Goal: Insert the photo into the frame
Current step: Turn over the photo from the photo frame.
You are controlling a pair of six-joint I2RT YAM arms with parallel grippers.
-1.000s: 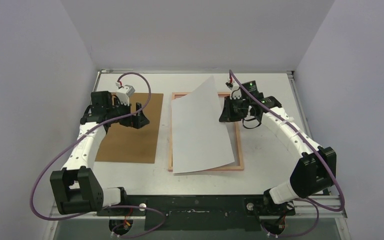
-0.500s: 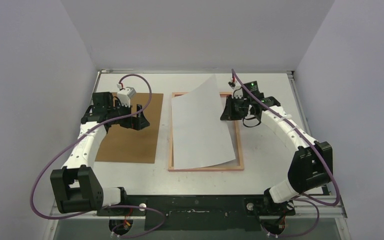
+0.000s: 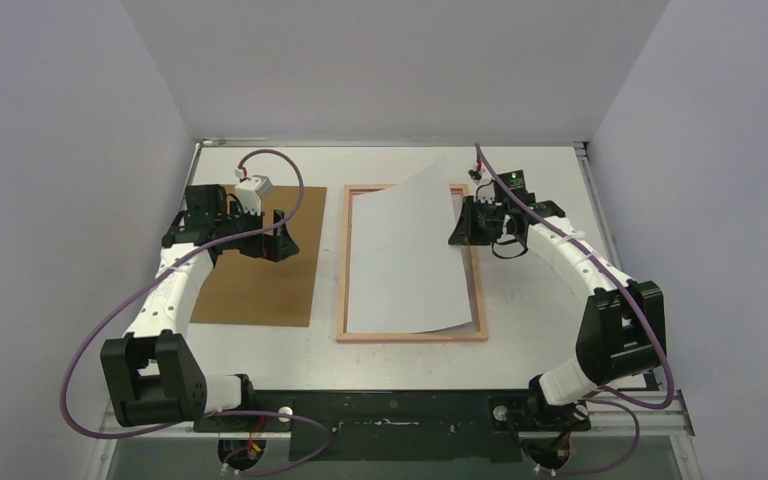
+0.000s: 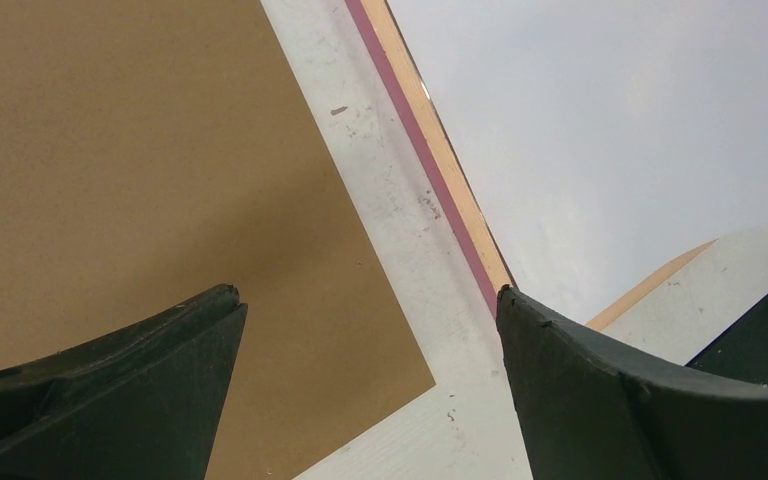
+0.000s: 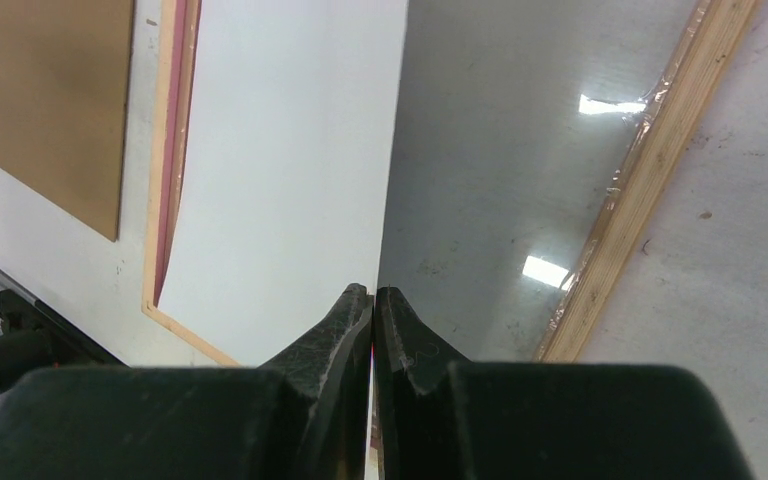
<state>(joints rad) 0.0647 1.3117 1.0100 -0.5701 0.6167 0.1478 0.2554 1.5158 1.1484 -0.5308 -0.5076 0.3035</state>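
Note:
The photo (image 3: 400, 265) shows its plain white back and lies over the frame (image 3: 342, 262), near end down, far right corner lifted and curled. Its printed side is hidden. My right gripper (image 3: 457, 222) is shut on the photo's right edge; in the right wrist view the sheet (image 5: 280, 170) runs edge-on between the closed fingers (image 5: 374, 300), above the frame's glass and its wooden rail (image 5: 650, 170). My left gripper (image 3: 282, 240) is open and empty above the brown backing board (image 3: 260, 260); its view shows the board (image 4: 140, 170), the frame rail (image 4: 430, 170) and the white sheet (image 4: 610, 150).
The brown backing board lies left of the frame on the white table (image 3: 540, 310). Grey walls close in the left, right and far sides. The arm bases and a black rail (image 3: 390, 410) run along the near edge.
My right gripper has moved right and slightly nearer with the photo's edge. The sheet has swung to line up with the frame and lies lower over it. The left arm has not moved.

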